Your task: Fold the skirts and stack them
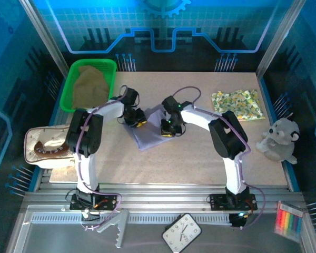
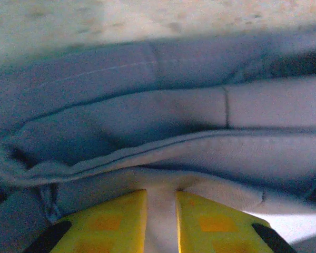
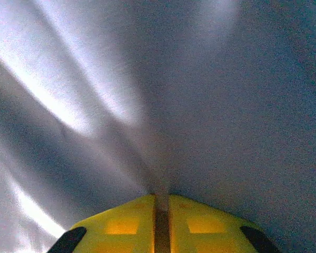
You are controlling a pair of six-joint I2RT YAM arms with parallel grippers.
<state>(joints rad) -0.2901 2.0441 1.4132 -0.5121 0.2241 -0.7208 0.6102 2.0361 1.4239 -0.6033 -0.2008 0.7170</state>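
The lavender skirt (image 1: pixel 147 135) lies crumpled in the middle of the table between my two grippers. My left gripper (image 1: pixel 134 120) is at its left edge, and the left wrist view shows the gripper (image 2: pixel 161 211) part open at a fold of the lavender skirt (image 2: pixel 163 121). My right gripper (image 1: pixel 167 129) is at the skirt's right edge; in its wrist view the gripper (image 3: pixel 161 205) is slightly open over the lavender skirt (image 3: pixel 189 95). A folded pale yellow floral skirt (image 1: pixel 238 104) lies flat at the back right. The olive-tan skirt (image 1: pixel 89 87) is heaped in the green basket (image 1: pixel 73 74).
A beige brown-trimmed pouch (image 1: pixel 45 145) sits at the table's left edge. A white plush toy (image 1: pixel 278 139) sits at the right edge. On the front ledge lie a clock (image 1: pixel 181 231), a grey clip (image 1: pixel 115 225) and coloured markers (image 1: pixel 289 220).
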